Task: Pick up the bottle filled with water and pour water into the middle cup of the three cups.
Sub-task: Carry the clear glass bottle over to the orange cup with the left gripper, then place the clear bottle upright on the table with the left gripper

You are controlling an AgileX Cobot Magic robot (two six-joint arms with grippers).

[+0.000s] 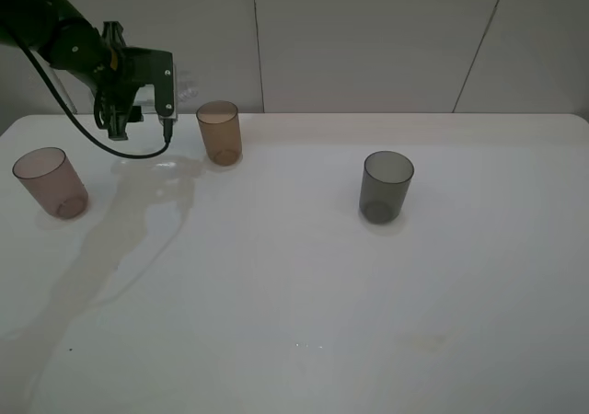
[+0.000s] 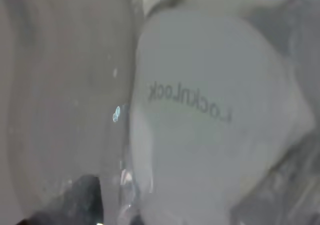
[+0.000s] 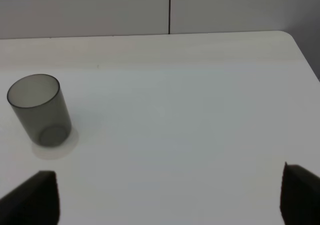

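Observation:
My left gripper (image 1: pixel 171 85) is raised at the back left and shut on the clear bottle (image 1: pixel 187 86). The bottle is tipped over, its mouth toward the amber middle cup (image 1: pixel 219 132), just left of the cup's rim. The left wrist view is filled by the bottle (image 2: pixel 200 115), with embossed lettering showing; one dark finger (image 2: pixel 85 199) shows beside it. The pinkish cup (image 1: pixel 51 182) stands at the far left and the dark grey cup (image 1: pixel 386 186) at centre right. The grey cup (image 3: pixel 39 110) also shows in the right wrist view. My right gripper (image 3: pixel 167 200) is open and empty, well above the table, apart from it.
The shadow of the left arm runs across the white table (image 1: pixel 304 322), from below the bottle toward the front left corner. A pale wall stands right behind the table. The right arm is out of the exterior high view.

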